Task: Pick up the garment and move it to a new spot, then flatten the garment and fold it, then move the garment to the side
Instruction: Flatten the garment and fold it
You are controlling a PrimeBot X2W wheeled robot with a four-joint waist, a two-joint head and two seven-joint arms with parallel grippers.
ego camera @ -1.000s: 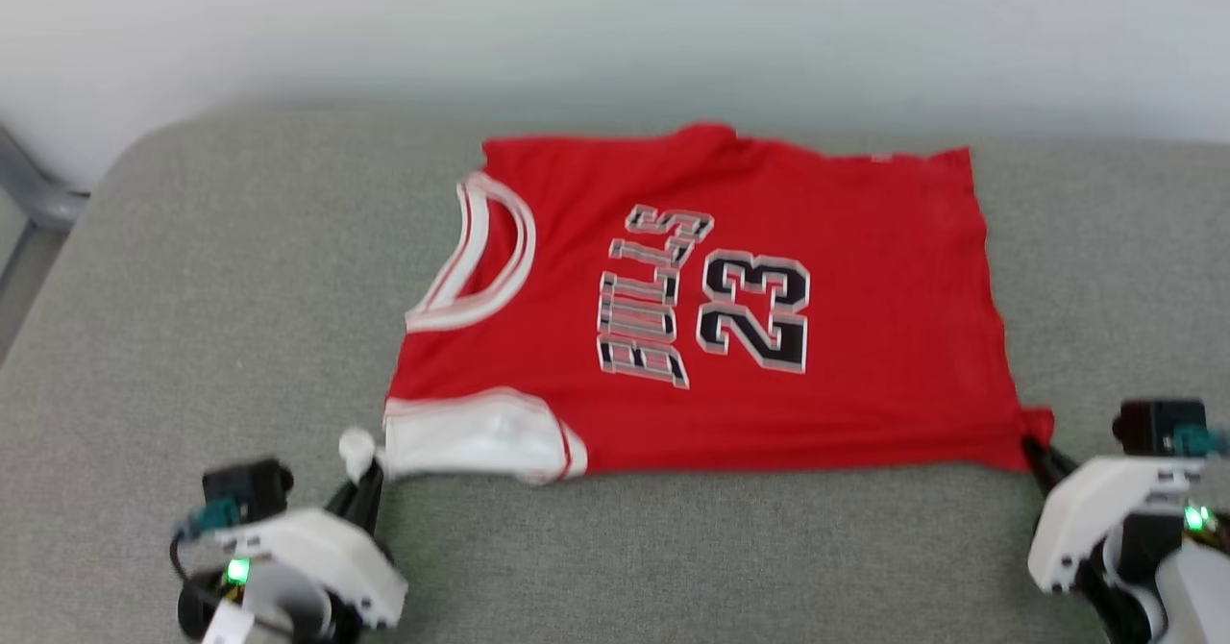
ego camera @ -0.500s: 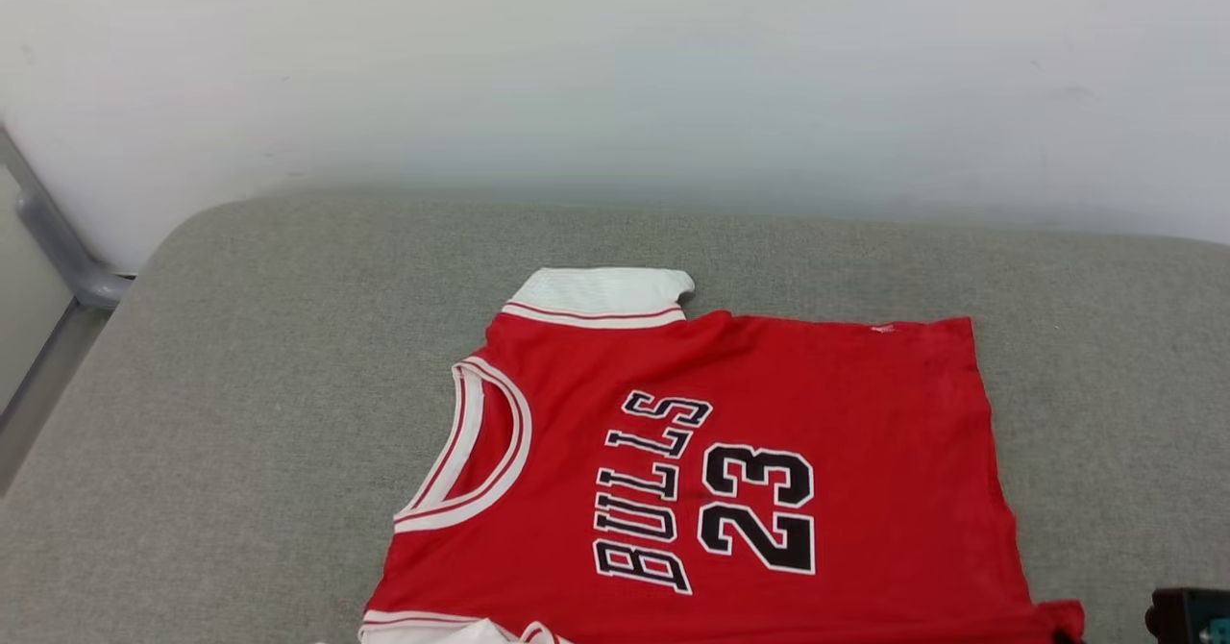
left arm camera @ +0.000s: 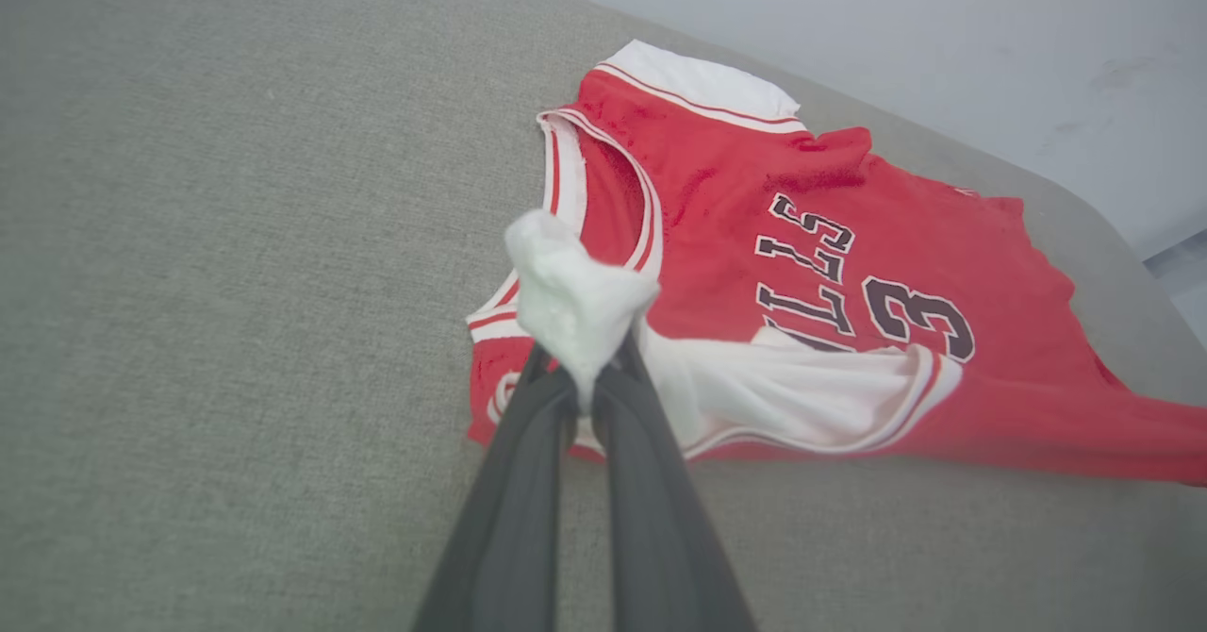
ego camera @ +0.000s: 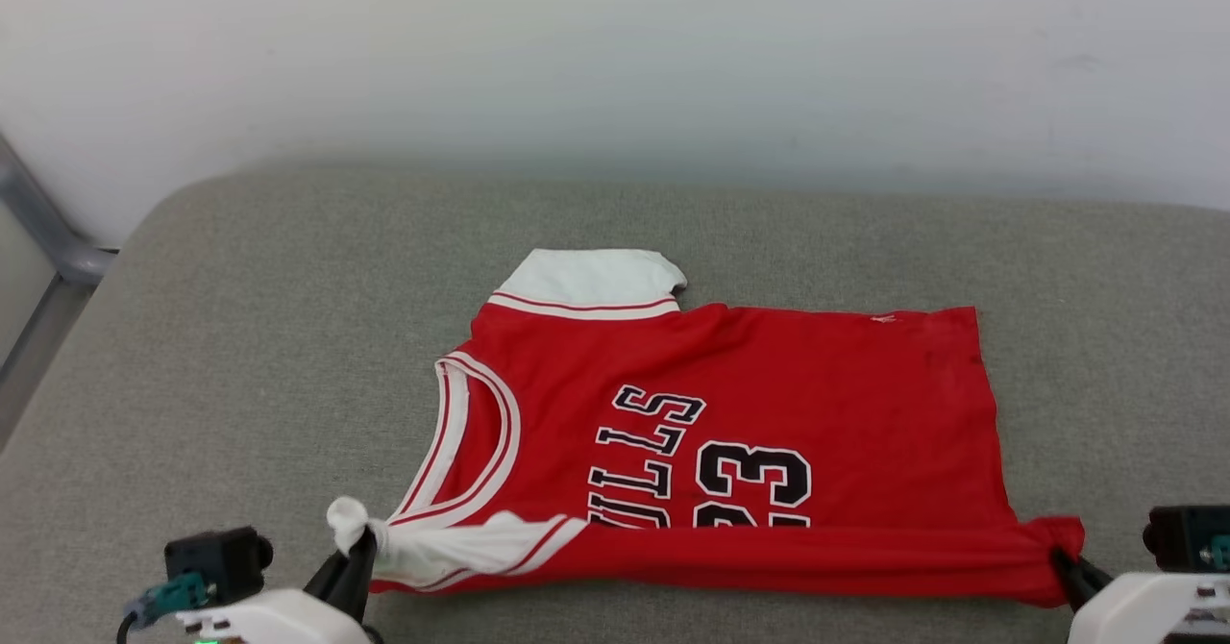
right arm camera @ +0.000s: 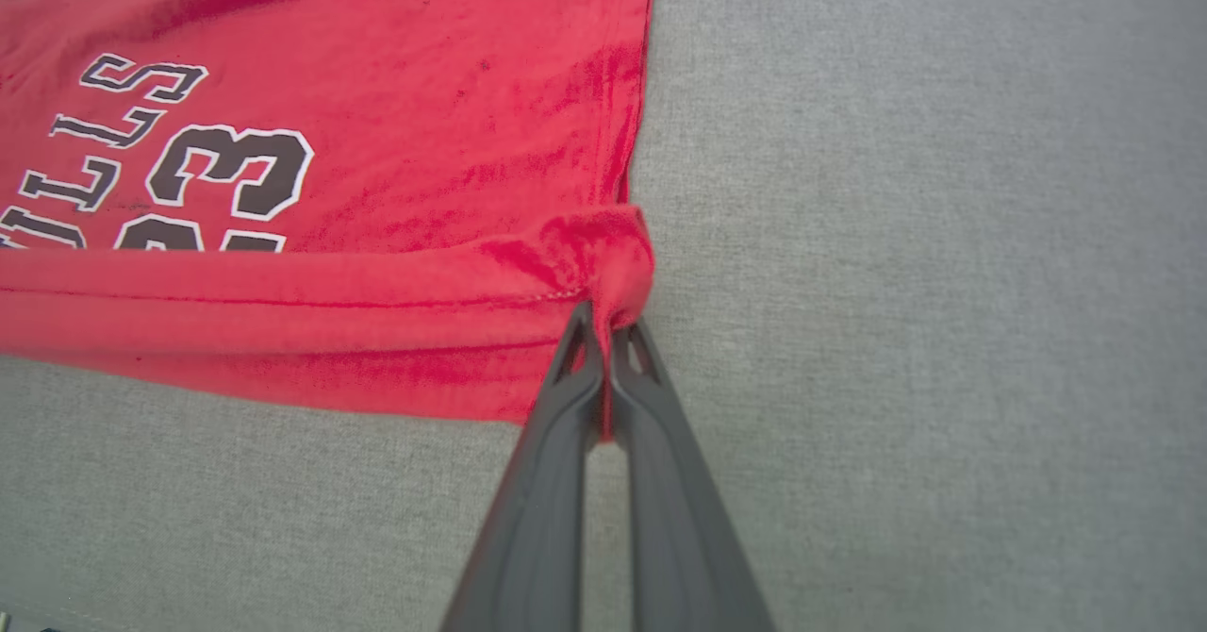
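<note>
Red garment lies lengthwise left-right; collar left, hem right.

Grey woven-fabric cushion: wide, flat, rounded at the far-left corner, spanning the full width of the head view. Plain white wall: directly behind the cushion, faint scuff marks at upper right. Grey metal rail: angled, beside the cushion's left edge, near the wall.
</note>
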